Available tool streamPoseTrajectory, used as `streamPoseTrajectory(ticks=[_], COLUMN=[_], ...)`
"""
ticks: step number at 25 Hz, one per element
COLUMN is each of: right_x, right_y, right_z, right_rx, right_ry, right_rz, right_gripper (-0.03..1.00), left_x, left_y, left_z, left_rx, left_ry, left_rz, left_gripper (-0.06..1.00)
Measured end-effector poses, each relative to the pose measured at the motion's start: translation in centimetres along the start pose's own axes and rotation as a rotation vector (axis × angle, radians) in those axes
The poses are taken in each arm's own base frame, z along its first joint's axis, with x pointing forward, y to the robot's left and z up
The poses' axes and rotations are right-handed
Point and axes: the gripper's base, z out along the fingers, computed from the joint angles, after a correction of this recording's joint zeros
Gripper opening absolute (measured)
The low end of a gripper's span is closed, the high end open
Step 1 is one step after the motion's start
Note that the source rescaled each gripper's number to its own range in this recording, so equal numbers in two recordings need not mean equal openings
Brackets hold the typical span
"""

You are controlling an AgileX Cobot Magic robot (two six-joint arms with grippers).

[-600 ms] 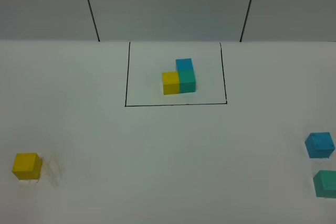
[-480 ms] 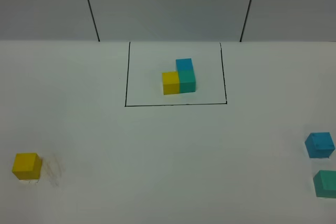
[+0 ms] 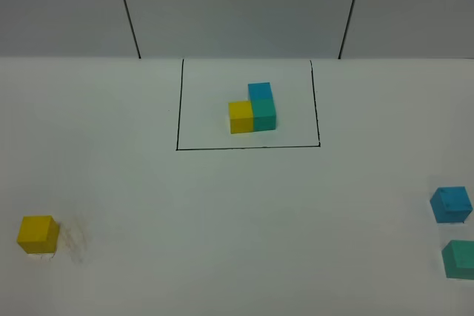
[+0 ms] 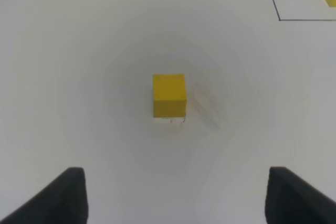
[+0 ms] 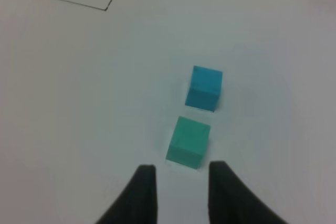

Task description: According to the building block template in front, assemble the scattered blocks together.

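Left end effector (image 4: 176, 178) is seen spread wide and empty, with the yellow cube (image 4: 169, 94) lying ahead of it, untouched, near the front-left corner of the tabletop (image 3: 222, 220). Right end effector (image 5: 181, 176) is parted with nothing gripped, its tips just short of the teal cube (image 5: 188, 141). The blue cube (image 5: 205, 87) is set just beyond, apart, by the right edge. The template (image 3: 252, 108) is found inside the black rectangle (image 3: 178, 109) at the middle of the far edge.
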Motion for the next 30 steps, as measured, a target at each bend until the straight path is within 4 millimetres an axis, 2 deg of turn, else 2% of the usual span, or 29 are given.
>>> streamPoseTrajectory(ticks=[23, 26, 30], right_x=[0.0, 0.0, 0.0], right_y=[0.0, 0.0, 0.0], right_z=[0.0, 0.0, 0.0], right_rx=[0.0, 0.0, 0.0], right_ry=[-0.001, -0.001, -0.001], right_rz=[0.0, 0.0, 0.0], right_gripper=[0.0, 0.0, 0.0], left_x=[-0.1, -1.0, -3.8], left_y=[0.0, 0.0, 0.0], left_z=[0.1, 0.7, 1.2], left_rx=[0.0, -0.001, -0.004], left_ry=[0.011, 0.068, 0.12], left_rz=[0.0, -0.031, -0.054], left_gripper=[0.61, 0.62, 0.72])
